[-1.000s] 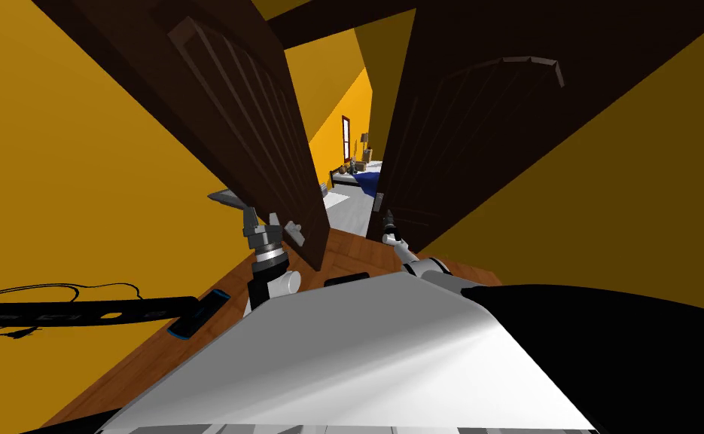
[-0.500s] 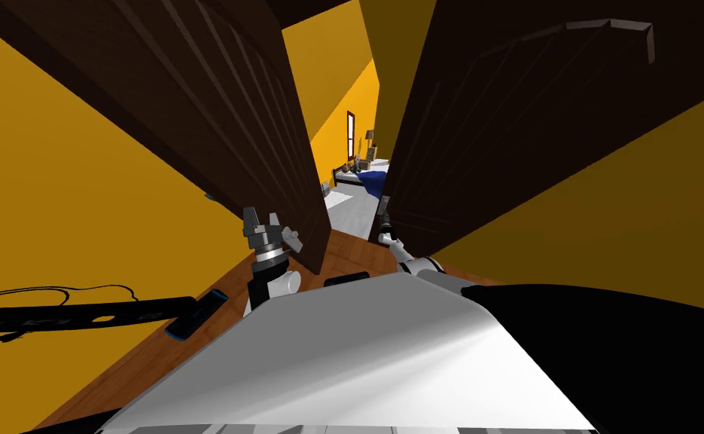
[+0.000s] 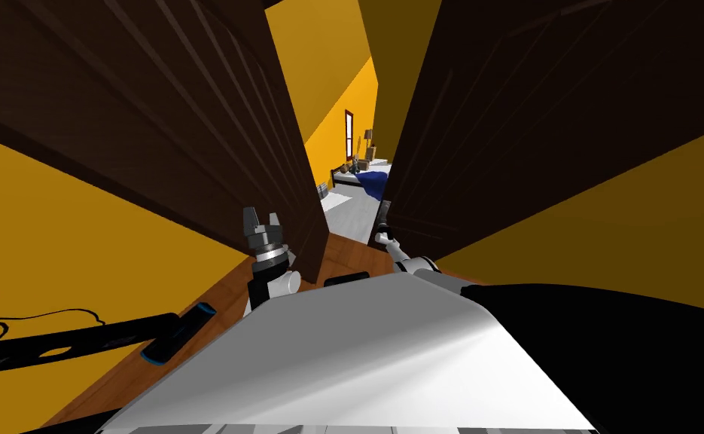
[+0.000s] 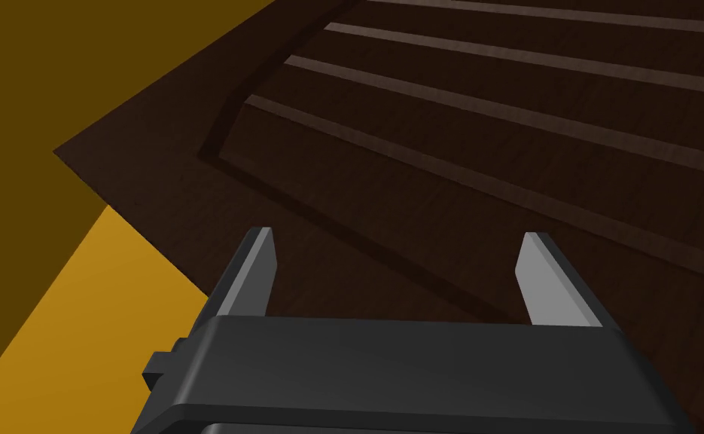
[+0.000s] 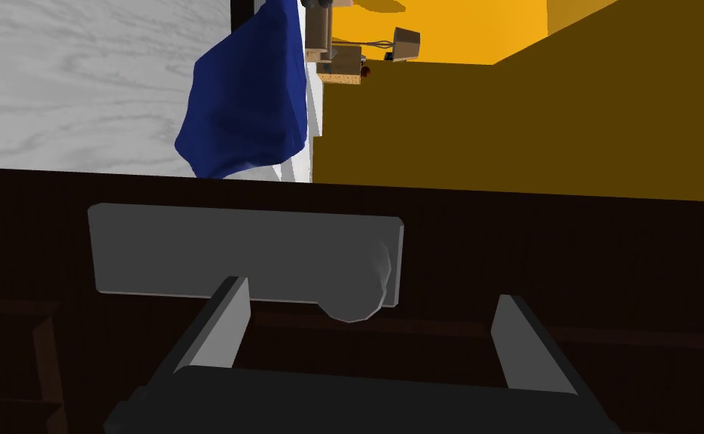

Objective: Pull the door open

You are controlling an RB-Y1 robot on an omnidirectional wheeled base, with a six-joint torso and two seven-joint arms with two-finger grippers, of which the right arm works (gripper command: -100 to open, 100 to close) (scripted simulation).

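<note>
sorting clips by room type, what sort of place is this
Likely a hallway in a house, at a bedroom doorway: two dark panelled doors stand ajar between yellow walls, and beyond the gap is a blue-blanketed bed.

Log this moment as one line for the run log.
right gripper: open, at grey door handle | right door leaf: partly open | left gripper: open, facing left door leaf

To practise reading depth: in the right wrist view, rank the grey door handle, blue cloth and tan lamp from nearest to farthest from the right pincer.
1. Grey door handle, on the dark door, right at the right pincer.
2. Blue cloth, beyond the door's edge, by the pale floor.
3. Tan lamp, farthest, by the yellow wall.
</note>
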